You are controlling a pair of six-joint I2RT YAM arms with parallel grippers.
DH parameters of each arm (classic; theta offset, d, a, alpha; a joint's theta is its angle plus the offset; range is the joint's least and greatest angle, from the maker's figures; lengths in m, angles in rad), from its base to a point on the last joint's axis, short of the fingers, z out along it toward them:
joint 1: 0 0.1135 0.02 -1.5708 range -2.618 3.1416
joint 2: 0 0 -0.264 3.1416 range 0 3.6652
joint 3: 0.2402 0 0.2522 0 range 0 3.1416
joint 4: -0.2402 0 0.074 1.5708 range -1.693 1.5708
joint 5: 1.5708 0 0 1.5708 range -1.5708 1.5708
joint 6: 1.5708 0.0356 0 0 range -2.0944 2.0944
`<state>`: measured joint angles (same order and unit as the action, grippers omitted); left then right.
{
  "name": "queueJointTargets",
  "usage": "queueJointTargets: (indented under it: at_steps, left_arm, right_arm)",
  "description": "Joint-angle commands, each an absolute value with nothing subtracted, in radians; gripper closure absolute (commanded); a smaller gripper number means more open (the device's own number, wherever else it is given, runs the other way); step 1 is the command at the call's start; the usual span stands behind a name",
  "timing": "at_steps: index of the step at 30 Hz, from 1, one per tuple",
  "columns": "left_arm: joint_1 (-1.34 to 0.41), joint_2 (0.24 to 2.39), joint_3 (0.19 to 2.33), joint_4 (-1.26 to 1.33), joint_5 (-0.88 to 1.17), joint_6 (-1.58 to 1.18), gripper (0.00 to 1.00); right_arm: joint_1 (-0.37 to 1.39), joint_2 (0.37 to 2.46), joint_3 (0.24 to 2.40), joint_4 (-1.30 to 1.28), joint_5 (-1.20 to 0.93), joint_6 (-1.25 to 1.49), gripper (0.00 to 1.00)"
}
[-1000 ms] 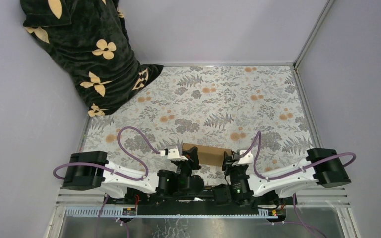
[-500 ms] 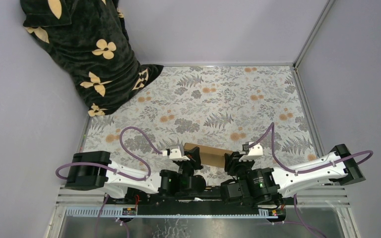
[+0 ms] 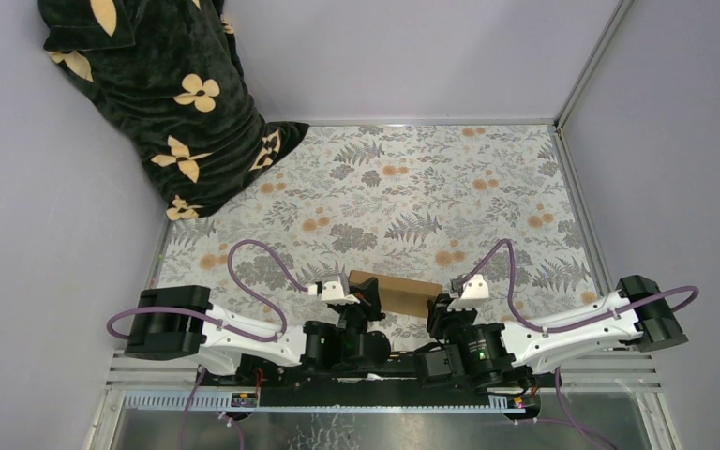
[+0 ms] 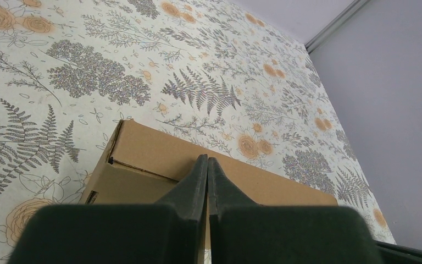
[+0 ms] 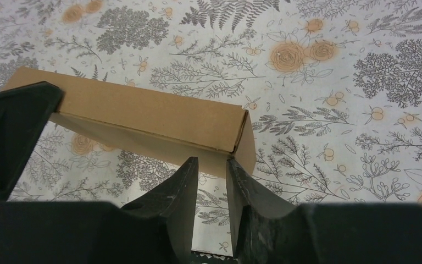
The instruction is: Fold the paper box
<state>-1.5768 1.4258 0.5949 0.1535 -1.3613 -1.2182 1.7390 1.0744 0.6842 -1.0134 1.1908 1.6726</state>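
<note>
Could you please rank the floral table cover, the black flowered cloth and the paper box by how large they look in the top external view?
1. floral table cover, clearly the largest
2. black flowered cloth, heaped in the far left corner
3. paper box, the smallest, with both ends partly hidden by the arms

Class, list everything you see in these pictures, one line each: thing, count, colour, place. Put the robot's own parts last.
box: one, brown, near table edge, between the hands.
tablecloth: one, cream, grey leaves, orange flowers, over the table.
blanket: one, black with cream flowers, far left corner.
walls: three, pale lilac, around the table.
cables: two, purple, looping over the arms.
arms: two, white and black, near edge.
left hand: one, black, shut, box's left end.
right hand: one, black, slightly open, box's right end.
</note>
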Motion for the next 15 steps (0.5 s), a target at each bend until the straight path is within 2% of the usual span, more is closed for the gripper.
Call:
queueJointTargets:
  at_steps: [1, 7, 15]
  left_arm:
    - [-1.597, 1.516, 0.535, -0.016, -1.110, -1.206, 0.94]
    - [-1.571, 1.541, 0.510, 0.061, -1.085, -1.191, 0.94]
    - [-1.522, 1.611, 0.513, 0.167, -1.029, -1.128, 0.94]
  right_arm:
    - [1.720, 1.088, 0.683, -0.966, 1.162, 1.658, 0.67]
    - [1.633, 1.076, 0.735, -0.814, 1.151, 1.383, 0.67]
    - [1.473, 0.998, 0.636, -0.501, 1.006, 1.092, 0.66]
